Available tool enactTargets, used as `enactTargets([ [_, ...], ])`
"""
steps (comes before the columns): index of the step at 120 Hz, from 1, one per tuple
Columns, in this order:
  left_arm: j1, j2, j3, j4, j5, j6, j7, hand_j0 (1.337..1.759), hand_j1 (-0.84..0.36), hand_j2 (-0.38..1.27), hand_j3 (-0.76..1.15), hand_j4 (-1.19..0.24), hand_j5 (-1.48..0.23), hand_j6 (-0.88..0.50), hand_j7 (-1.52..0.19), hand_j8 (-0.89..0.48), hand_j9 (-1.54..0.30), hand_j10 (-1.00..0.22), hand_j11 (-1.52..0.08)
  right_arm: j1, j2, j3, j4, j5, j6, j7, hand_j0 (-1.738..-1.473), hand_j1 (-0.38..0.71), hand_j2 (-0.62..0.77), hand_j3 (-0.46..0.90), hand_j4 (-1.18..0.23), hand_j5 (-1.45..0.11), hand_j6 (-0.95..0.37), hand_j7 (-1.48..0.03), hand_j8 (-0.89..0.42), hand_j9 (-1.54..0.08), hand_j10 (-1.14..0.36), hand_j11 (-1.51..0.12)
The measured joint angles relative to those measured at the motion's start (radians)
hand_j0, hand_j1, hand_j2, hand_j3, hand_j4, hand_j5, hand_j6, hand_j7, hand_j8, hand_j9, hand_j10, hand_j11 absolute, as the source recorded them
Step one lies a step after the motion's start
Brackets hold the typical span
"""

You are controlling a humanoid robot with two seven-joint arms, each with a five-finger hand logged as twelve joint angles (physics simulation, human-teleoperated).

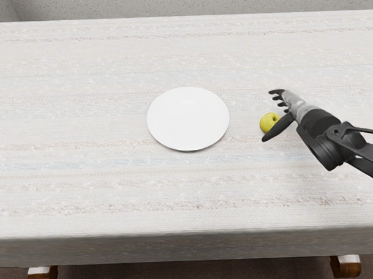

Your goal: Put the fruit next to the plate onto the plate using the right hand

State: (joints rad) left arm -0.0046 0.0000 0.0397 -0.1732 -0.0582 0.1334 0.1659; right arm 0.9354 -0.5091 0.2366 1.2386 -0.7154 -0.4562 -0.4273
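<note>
One wide counter (84, 180) with a pale, woven-looking top fills nearly the whole head view, seen from above at a slant. Near its middle lies a flat, round white plate (187, 118), with nothing on it. From the right edge a dark grey, jointed right arm reaches in, ending in the black five-finger right hand (290, 112). The hand is open: its fingers (277, 95) are spread beyond the fruit, its thumb (273, 134) juts out on the near side, and nothing is gripped yet. Between thumb and fingers, on the counter and well to the right of the plate, sits a small, round yellow-green fruit (268, 121). It lies close against the hand; whether they touch I cannot tell. No left arm shows.

The step in hand looks like the grasp. To do it well, I would judge, thumb and fingers should close evenly on opposite sides of the fruit, since a round fruit may roll away from a one-sided push. Lifting it clear of the counter before carrying it left to the plate should keep it from dragging.
</note>
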Motion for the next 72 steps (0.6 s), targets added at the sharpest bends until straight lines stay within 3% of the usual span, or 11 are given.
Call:
enactTargets([
  [72,0.002,0.0,0.0,0.0,0.0,0.0,0.0,1.658,0.34,0.0,0.0,-0.01,-0.01,-0.01,-0.01,-0.01,-0.01,-0.01,-0.01,-0.005,0.003,-0.002,-0.001,0.0,0.001,0.0,-1.658,0.13,-0.07,0.0,-0.41,-0.54,-0.41,-0.53,-0.41,-0.54,-0.41,-0.54],
])
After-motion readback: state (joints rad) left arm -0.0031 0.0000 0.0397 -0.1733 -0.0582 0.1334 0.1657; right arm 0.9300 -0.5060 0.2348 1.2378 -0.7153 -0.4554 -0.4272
